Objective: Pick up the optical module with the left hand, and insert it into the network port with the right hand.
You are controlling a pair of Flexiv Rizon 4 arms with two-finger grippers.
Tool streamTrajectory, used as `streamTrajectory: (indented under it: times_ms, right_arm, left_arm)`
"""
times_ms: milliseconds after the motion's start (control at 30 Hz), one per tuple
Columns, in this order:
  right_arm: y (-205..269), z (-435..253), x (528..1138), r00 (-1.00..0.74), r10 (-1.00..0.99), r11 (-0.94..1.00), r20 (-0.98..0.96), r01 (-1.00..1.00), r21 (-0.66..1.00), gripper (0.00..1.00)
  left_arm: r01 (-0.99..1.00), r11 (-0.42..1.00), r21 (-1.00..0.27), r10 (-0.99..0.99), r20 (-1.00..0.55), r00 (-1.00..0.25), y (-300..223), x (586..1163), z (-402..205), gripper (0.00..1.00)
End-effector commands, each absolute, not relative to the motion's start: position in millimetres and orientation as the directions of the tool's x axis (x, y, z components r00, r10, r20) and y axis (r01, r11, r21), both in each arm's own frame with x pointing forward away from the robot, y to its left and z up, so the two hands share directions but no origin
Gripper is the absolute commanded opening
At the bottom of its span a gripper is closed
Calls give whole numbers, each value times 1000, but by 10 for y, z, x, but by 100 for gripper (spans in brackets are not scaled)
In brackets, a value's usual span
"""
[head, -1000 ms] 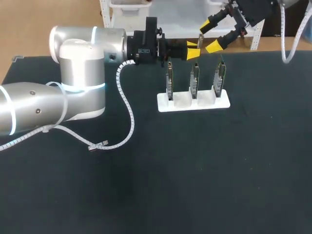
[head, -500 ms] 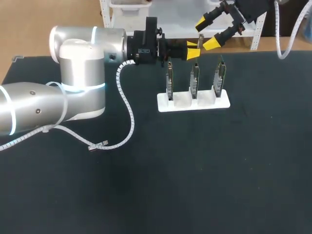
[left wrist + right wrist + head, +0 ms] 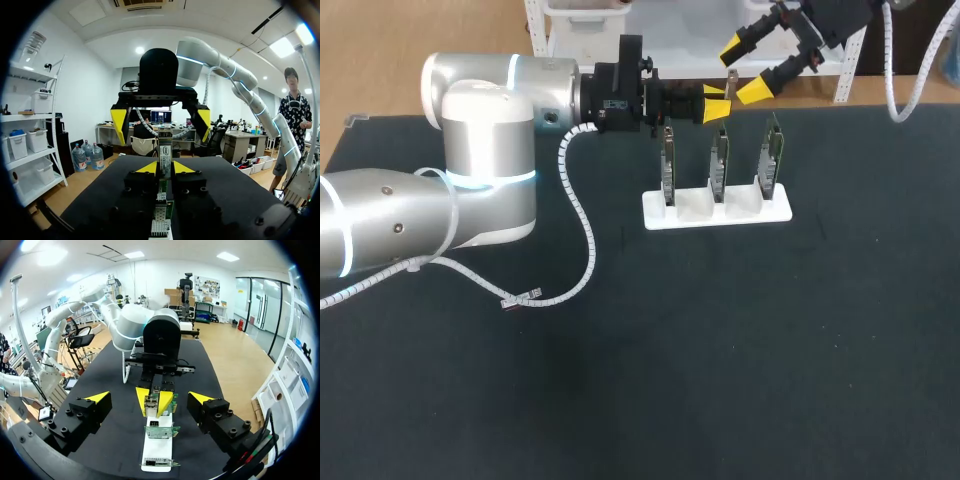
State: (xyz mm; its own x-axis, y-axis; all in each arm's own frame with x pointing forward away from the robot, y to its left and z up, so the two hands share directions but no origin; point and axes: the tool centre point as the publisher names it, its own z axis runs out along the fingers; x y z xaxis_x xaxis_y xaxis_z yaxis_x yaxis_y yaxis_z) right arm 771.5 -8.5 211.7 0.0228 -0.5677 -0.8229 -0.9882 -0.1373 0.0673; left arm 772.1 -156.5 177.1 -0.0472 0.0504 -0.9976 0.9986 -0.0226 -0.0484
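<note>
Pickup done: your left jaws grip the slim silver optical module [image 3: 165,150] at the head view's upper centre, your right jaws gape empty nearby, and handover and insertion remain.

Head camera high behind, looking down on table [image 3: 720,350], wrist cameras low, facing each other, sharing rack [image 3: 680,212].

A wide table [image 3: 770,380] with a flat, matte black top fills nearly the whole head view, evenly lit, its straight far edge running across the back.
</note>
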Motion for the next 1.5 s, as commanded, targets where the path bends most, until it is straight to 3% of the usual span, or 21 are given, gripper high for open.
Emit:
streamTrajectory:
  times_ms: [33,633,667,700,733,800,1400,1433,1500]
  right_arm:
    - [-95,2107,7629,20,-565,-119,-825,-991,57,100]
    - [-77,2114,7616,20,-557,-112,-830,-992,51,98]
    - [-72,2114,7619,20,-556,-111,-831,-993,50,67]
    - [-68,2114,7620,17,-555,-109,-832,-993,53,47]
    - [-67,2114,7620,16,-554,-109,-832,-993,53,37]
    - [-59,2114,7623,14,-551,-100,-835,-994,49,0]
    - [-79,2119,7670,-4,-547,-60,-837,-997,44,0]
    - [-81,2117,7671,-6,-547,-58,-837,-997,45,0]
    - [-85,2115,7674,-8,-546,-54,-838,-998,45,0]
  left_arm:
    - [998,-26,-50,54,-997,-49,-1575,7745,1772,0]
    - [998,-26,-50,54,-997,-49,-1575,7745,1772,0]
    - [998,-26,-50,54,-997,-49,-1575,7745,1772,0]
    - [998,-26,-50,54,-997,-49,-1575,7745,1772,0]
    - [998,-26,-50,54,-997,-49,-1575,7745,1772,0]
    - [998,-26,-50,54,-997,-49,-1575,7745,1772,0]
    - [998,-26,-50,54,-997,-49,-1575,7745,1772,0]
    - [998,-26,-50,54,-997,-49,-1575,7745,1772,13]
    - [998,-26,-50,54,-997,-49,-1575,7745,1772,100]
